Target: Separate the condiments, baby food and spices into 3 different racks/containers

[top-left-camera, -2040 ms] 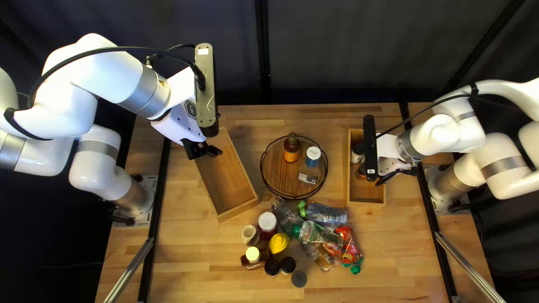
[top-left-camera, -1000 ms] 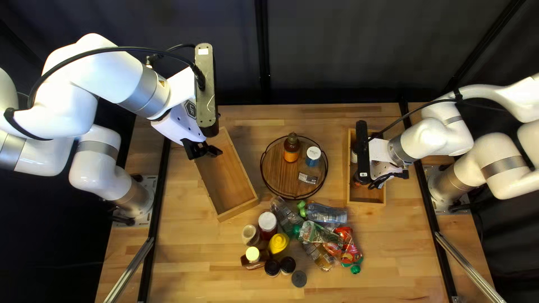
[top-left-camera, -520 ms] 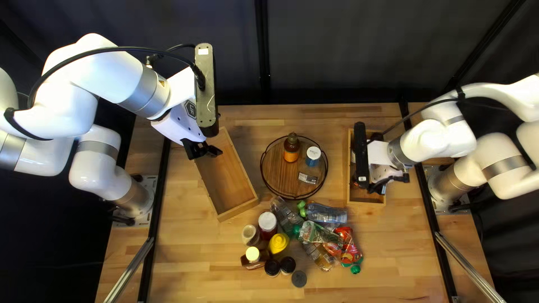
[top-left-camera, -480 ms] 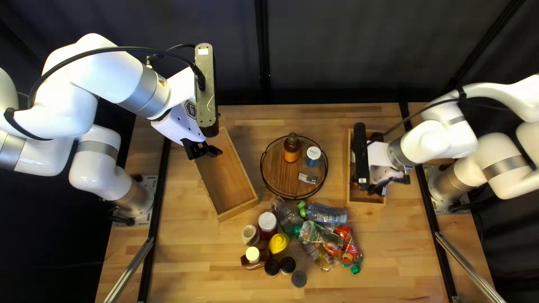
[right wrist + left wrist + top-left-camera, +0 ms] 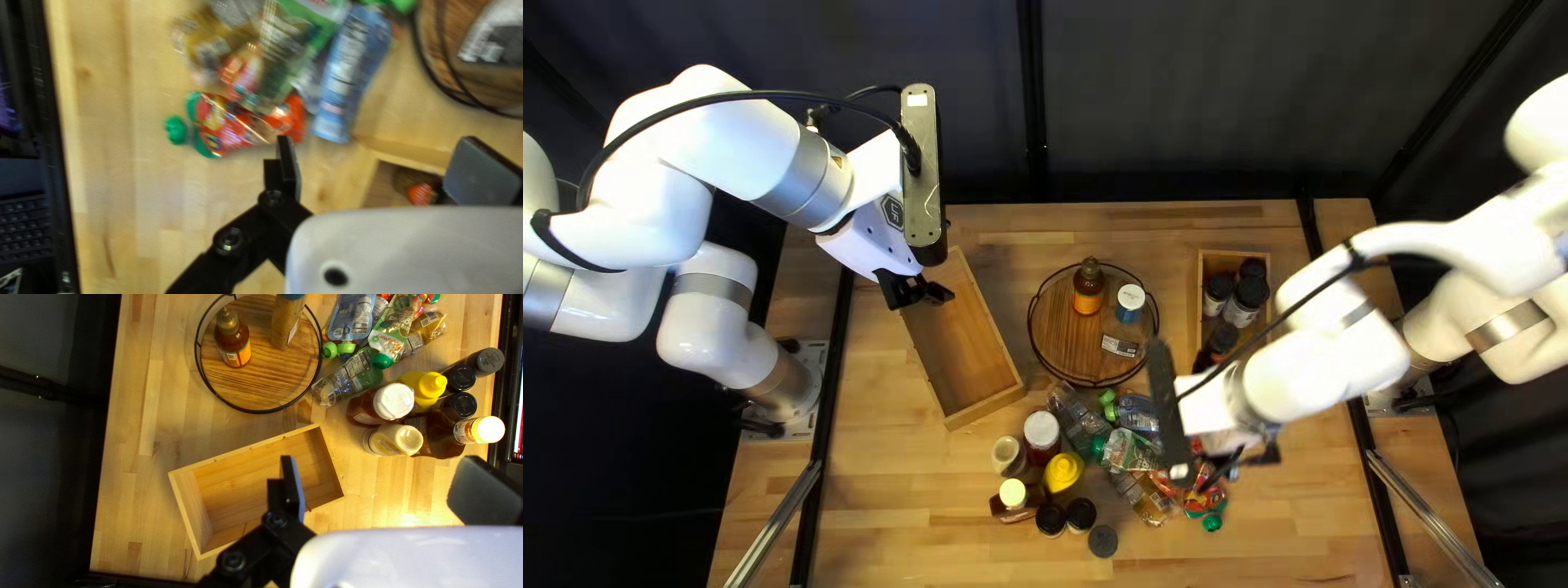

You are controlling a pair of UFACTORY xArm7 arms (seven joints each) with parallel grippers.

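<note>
Tray (image 5: pixel 1067 332), round and wire-rimmed, is the reference; sides as in the top left view. It carries an amber bottle (image 5: pixel 1088 285) and a tan-filled bottle (image 5: pixel 284 326). Left bin (image 5: pixel 986 411) sits left of the tray; the left gripper (image 5: pixel 919 292) is above that bin, fingers spread wide, gripping nothing. Right bin (image 5: pixel 1199 283) stands right of the tray and contains several dark-capped jars (image 5: pixel 1251 293). The right gripper (image 5: pixel 1246 460) is below and to the right of the tray, above the table; its fingers stand wide apart, nothing held. Food pouches (image 5: pixel 1130 449) are heaped just below the tray, toward its right. Also below the tray, left of centre: white-capped red bottle (image 5: pixel 1042 429), cream-coloured bottle (image 5: pixel 1007 455), yellow bottle (image 5: pixel 1063 470), yellow-capped brown bottle (image 5: pixel 1013 495). Farther below the tray: two black-capped jars (image 5: pixel 1080 514) and a grey-capped jar (image 5: pixel 1102 541).
</note>
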